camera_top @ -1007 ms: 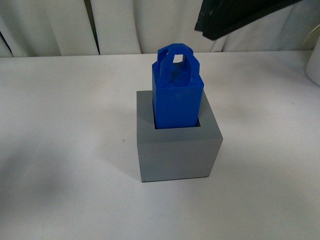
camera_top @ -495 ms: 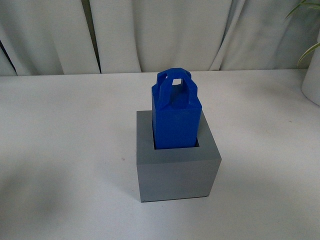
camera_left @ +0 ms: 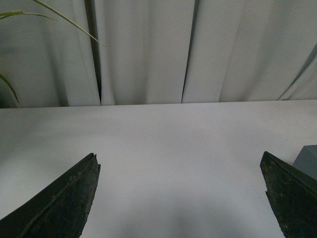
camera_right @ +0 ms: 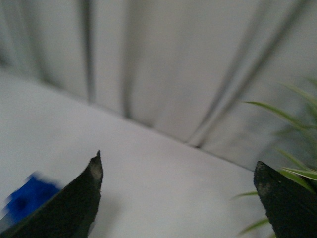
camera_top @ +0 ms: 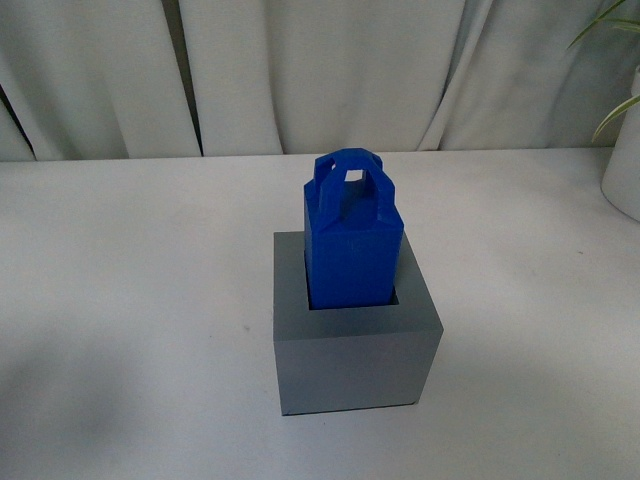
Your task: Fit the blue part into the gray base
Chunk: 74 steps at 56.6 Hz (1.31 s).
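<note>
Front view shows the blue part (camera_top: pixel 352 245) standing upright in the recess of the gray base (camera_top: pixel 355 345) on the white table (camera_top: pixel 120 300), its long axis vertical and handle uppermost, with neither arm in sight. Left wrist view has the left gripper (camera_left: pixel 179 154) spread wide and empty, with only a corner of the gray base (camera_left: pixel 308 161) showing outside one finger. Right wrist view, blurred, has the right gripper (camera_right: pixel 177 158) also spread and empty, the blue part (camera_right: pixel 27 198) lying outside one finger, so neither arm looks clearly nearer.
</note>
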Each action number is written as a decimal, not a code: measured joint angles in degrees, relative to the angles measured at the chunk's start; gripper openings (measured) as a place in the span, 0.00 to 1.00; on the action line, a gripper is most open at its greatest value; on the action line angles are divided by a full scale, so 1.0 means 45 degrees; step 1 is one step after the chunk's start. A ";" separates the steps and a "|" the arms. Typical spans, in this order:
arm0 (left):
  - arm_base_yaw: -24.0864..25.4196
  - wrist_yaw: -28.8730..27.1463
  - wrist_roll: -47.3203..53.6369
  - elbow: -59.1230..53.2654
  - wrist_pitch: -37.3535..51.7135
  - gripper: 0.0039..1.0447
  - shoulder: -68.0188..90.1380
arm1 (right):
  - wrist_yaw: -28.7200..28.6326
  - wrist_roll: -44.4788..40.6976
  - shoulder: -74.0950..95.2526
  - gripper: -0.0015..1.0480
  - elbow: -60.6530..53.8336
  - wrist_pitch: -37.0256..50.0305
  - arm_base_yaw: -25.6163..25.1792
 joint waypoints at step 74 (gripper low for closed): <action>0.0000 0.0000 0.0005 0.0000 0.0005 0.94 0.0000 | 0.1681 0.3021 -0.8000 0.02 -0.8315 0.2113 -0.3206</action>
